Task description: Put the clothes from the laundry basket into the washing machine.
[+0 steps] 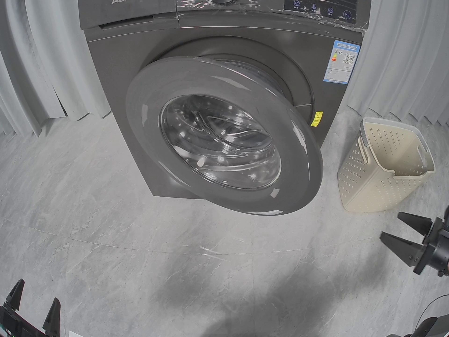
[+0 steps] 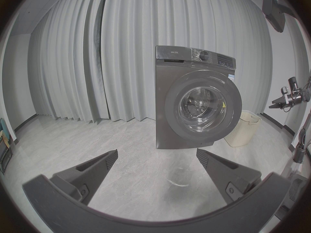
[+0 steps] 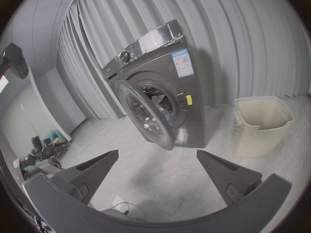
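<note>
A grey front-loading washing machine stands on the floor ahead, its round glass door swung partly open toward me. To its right sits a cream perforated laundry basket; no clothes are visible in the part of its inside that I see. My left gripper is open at the lower left, well short of the machine. My right gripper is open at the right, in front of the basket and apart from it. In the right wrist view, part of the metal drum shows through the opening.
Grey curtains hang behind the machine and the basket. Bare grey tiled floor spreads between me and the machine. The open door juts out over the floor in front of the drum.
</note>
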Controlling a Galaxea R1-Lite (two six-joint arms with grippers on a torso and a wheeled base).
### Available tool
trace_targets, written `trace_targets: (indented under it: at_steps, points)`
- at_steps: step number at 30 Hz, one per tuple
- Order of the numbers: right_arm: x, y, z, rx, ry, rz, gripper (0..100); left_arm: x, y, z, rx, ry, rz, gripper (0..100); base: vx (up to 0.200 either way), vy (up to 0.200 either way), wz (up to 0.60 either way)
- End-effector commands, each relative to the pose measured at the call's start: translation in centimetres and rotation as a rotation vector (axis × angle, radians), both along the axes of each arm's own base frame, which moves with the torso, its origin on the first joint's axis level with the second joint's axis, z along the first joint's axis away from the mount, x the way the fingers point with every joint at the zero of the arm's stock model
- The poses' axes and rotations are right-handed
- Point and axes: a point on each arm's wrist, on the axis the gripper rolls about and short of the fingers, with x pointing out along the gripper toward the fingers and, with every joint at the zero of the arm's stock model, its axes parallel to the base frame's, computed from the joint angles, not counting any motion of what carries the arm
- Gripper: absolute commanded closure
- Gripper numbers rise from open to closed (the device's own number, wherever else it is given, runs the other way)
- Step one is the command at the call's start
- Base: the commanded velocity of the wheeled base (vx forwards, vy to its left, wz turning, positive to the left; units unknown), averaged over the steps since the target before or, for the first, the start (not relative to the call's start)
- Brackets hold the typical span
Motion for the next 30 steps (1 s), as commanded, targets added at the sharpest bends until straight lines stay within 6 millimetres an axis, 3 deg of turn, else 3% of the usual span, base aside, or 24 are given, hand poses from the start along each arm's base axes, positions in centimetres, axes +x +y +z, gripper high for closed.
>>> trace_targets:
  at_steps: [1, 10, 19, 30]
  points:
    - [5.2, 5.9, -1.3, 0.007, 0.131, 0.122, 0, 0.0, 0.0, -0.5, -0.002, 0.005, -0.003, 0, 0.000, 0.000, 0.00]
    - [8.4, 9.6, -2.1, 0.029, 0.053, 0.091, 0, 0.0, 0.0, -0.5, -0.008, 0.006, -0.004, 0, 0.000, 0.000, 0.00]
    - [9.1, 10.1, -2.2, 0.050, 0.015, 0.082, 0, 0.0, 0.0, -0.5, -0.003, 0.006, -0.004, 0, 0.000, 0.200, 0.00]
    - [9.8, 10.1, -1.8, 0.059, -0.002, 0.056, 0, 0.0, 0.0, -0.5, -0.003, 0.006, -0.004, 0, 0.036, 0.000, 0.00]
